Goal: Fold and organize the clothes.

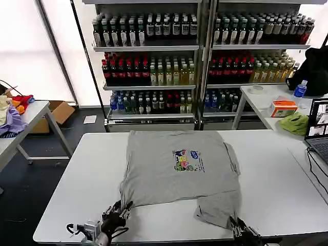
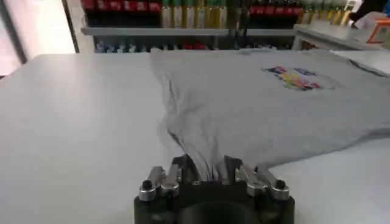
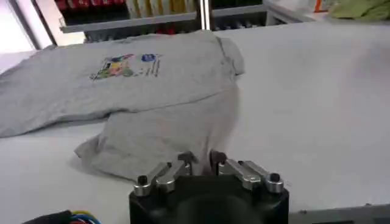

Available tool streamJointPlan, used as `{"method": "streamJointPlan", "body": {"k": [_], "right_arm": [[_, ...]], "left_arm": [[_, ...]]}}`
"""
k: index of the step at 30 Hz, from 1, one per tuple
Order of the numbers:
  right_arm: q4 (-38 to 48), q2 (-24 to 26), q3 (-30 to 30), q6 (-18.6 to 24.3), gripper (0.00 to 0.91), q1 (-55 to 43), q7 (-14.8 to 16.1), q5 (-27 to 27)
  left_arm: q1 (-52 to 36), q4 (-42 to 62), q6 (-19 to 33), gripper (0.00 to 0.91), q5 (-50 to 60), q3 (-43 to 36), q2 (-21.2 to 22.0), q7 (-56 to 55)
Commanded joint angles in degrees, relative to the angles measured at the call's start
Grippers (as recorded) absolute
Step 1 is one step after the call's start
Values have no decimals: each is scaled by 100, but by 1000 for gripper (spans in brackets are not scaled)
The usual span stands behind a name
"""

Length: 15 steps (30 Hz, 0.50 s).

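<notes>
A white table (image 1: 277, 189) takes up most of the head view, its top bare apart from one grey shirt (image 1: 179, 174). Behind it stand tall shelves (image 1: 200, 48) packed with rows of bottles, dark, red, yellow-green and blue by tier. To the left sits a second table (image 1: 36, 113) heaped with coloured cloth, and a cardboard box (image 1: 61, 110) rests on the dark floor beside it. To the right, another white table (image 1: 266, 102) carries an orange box (image 1: 283, 108), a green cloth (image 1: 295, 123) and a small bottle (image 1: 300, 89); a laptop (image 1: 319, 130) sits at the near table's right edge.

The shirt lies spread flat across the middle of the table, print (image 1: 187, 160) up, with its near right part folded over into a rumpled flap.

The left gripper (image 1: 120, 211) is at the shirt's near left corner; in the left wrist view its fingers (image 2: 177, 173) are closed together on a bunched fold of the fabric. The right gripper (image 3: 201, 159) sits at the table's near edge, just at the folded flap; its fingers are drawn nearly together, and whether they have cloth between them cannot be told.
</notes>
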<state>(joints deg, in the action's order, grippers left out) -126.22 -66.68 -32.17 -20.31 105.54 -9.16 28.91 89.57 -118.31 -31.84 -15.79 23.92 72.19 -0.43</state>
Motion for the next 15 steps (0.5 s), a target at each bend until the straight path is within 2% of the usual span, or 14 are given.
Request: {"method": "streamJointPlan", "body": {"k": [1, 9, 15], "right_arm": [[-130, -9, -37, 278, 0, 31, 170, -20], [-477, 102, -394, 671, 0, 214, 640, -8], [-790, 201, -644, 690, 0, 897, 748, 7]], "left_arm": [[11, -96, 10, 10, 202, 2, 79, 56], [52, -591, 47, 10, 25, 284, 137, -61], [430, -1090, 53, 10, -13, 462, 320, -110]]}}
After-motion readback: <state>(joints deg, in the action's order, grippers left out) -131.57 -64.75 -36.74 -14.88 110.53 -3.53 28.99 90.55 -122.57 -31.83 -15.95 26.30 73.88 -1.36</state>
